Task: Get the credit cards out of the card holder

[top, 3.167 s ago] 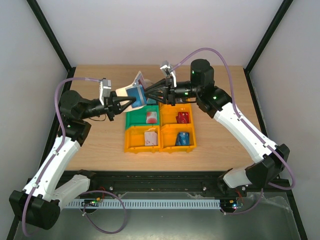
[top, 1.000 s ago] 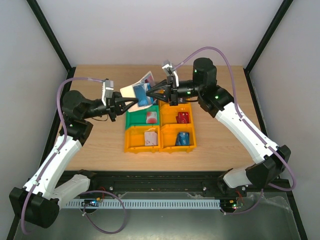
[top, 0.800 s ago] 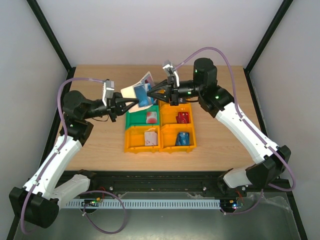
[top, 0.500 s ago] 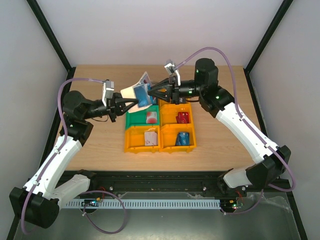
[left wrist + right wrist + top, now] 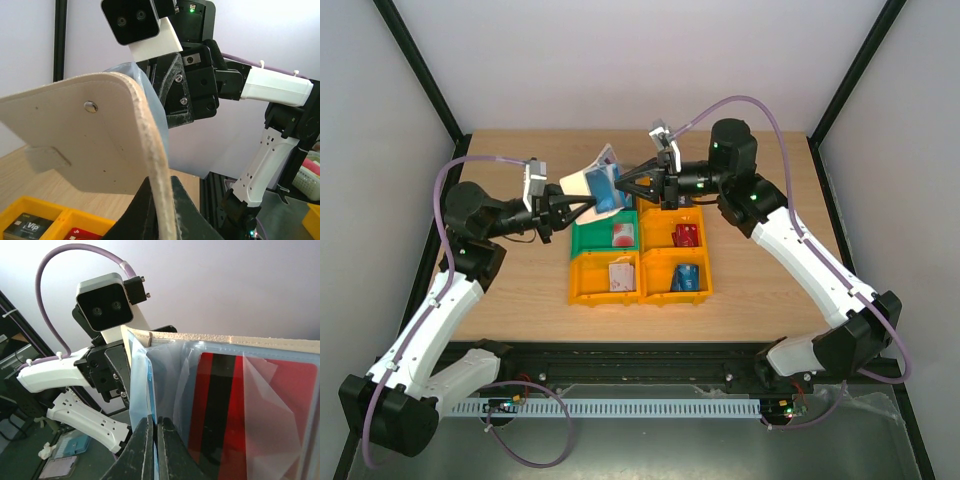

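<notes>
Tan-edged card holder [image 5: 590,184], red card [image 5: 240,415] in its clear sleeve [image 5: 167,390], left hand [image 5: 582,207] and right hand [image 5: 620,188] pinching it

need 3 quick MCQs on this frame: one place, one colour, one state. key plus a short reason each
1. Where is the card holder?
A. held in the air between the left gripper and the right gripper
B. in one gripper alone
C. lying flat, let go by both

2. In the right wrist view, what colour is the card inside the holder's clear pocket?
A. teal
B. red with a black stripe
C. white

3. How is the left gripper?
A. open beside the holder
B. shut on nothing
C. shut on the holder's tan-edged cover

Key: 1 A, the top view shows it raised between both sets of fingertips. 2 B, the red shows through the plastic. 3 C, the left wrist view shows the cover's edge pinched.
</notes>
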